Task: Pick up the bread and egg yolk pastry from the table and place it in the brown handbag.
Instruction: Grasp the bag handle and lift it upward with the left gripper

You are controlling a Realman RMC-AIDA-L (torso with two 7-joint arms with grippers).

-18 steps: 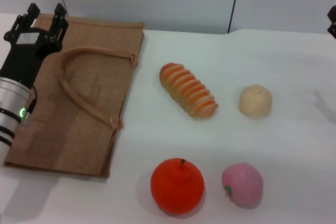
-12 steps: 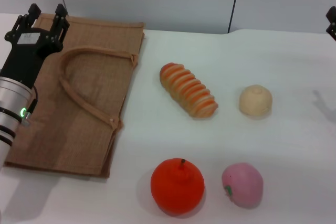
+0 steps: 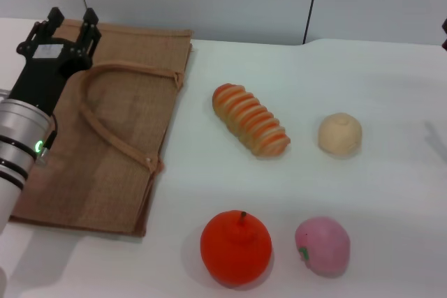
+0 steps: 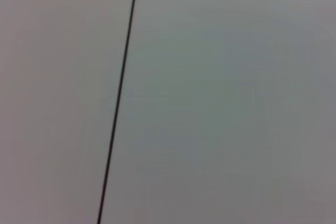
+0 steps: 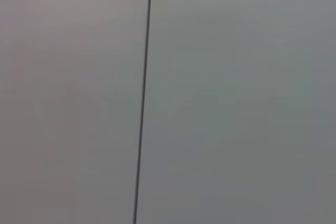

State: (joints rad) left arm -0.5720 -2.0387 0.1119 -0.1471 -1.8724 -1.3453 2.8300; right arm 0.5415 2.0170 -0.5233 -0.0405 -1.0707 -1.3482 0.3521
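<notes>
The striped orange-and-cream bread loaf (image 3: 251,119) lies mid-table, long axis diagonal, near the round tan egg yolk pastry (image 3: 340,133). Both lie right of the flat brown burlap handbag (image 3: 133,82). Above it, the nearer left gripper (image 3: 70,16) hovers, fingers apart, empty.

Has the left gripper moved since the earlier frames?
Yes. The left gripper has shifted slightly rightward over the brown handbag, toward its handle loop.
</notes>
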